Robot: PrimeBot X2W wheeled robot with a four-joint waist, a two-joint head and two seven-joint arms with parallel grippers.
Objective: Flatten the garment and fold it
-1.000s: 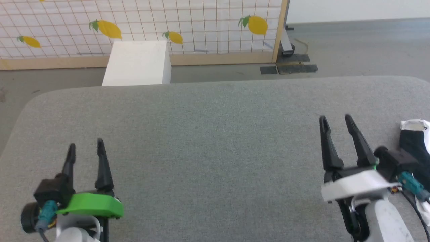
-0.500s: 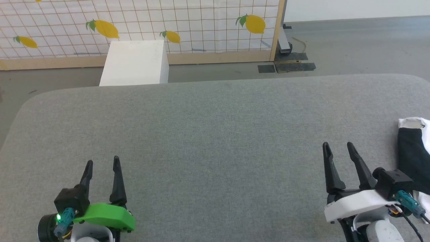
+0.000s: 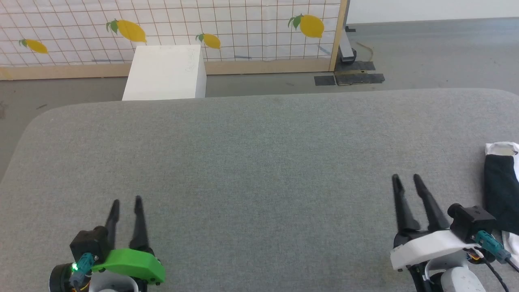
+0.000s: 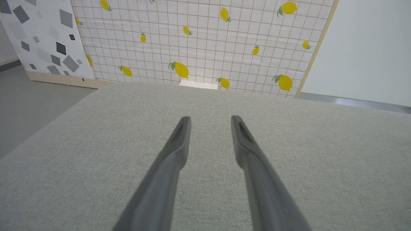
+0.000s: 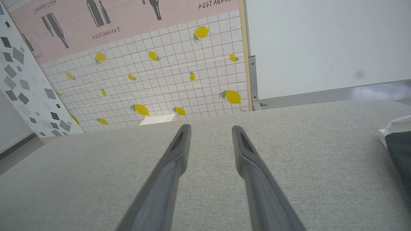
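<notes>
Both grippers had drawn back toward the bottom edge since a second earlier, and their tapered dark fingers had narrowed a little. The left gripper (image 3: 126,200), at lower left, and the right gripper (image 3: 406,177), at lower right, each stood parted over bare cloth, holding nothing. The garment (image 3: 500,190), soft black with a white rim, lay bunched at the right edge of the frame, on the grey woven tabletop (image 3: 259,154) with its rounded corners.

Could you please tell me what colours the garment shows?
The garment shows black with a white edge, clearest in the head view.
</notes>
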